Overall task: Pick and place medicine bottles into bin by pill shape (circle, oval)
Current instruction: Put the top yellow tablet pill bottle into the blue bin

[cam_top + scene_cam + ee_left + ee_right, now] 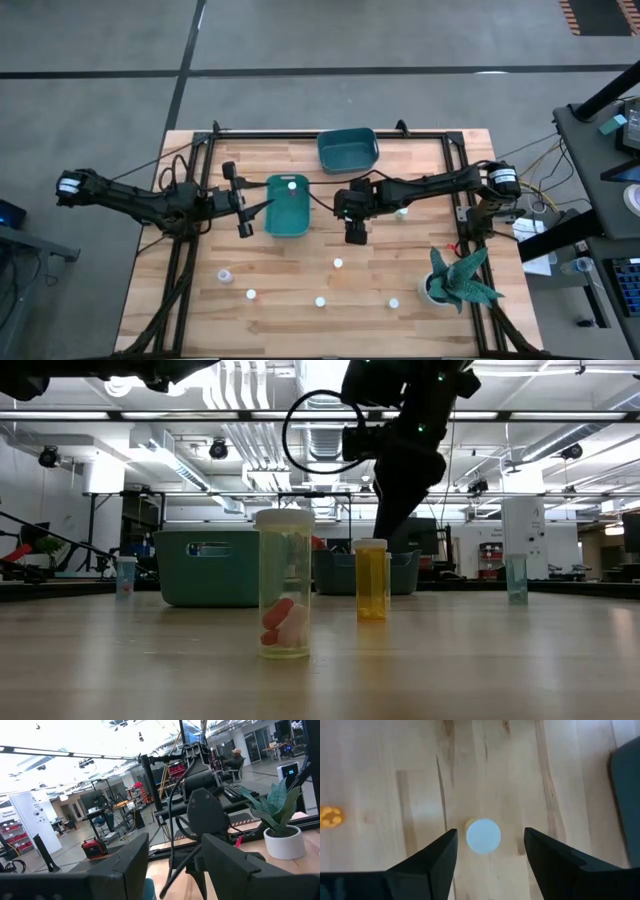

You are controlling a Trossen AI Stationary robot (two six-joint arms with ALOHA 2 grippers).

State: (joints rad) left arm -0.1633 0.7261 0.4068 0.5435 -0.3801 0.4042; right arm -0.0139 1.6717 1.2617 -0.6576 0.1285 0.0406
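Several small medicine bottles stand upright on the wooden table: a yellow one with a white cap (483, 836) (338, 263) (371, 580), a clear one (285, 585) and others along the near edge (251, 295) (320, 301). One white-capped bottle (293, 184) sits in the nearer teal bin (288, 215). My right gripper (490, 834) (355, 232) hangs open above the yellow bottle, pointing steeply down, a finger on either side and apart from it. My left gripper (248, 203) (172, 870) stands open beside that bin, raised, with nothing between its fingers.
A second teal bin (348, 148) stands at the far edge, right of the middle. A teal-leaved plant in a white pot (458, 280) stands at the near right. Another bottle (403, 212) stands by my right arm. Something orange (330, 816) lies on the wood nearby.
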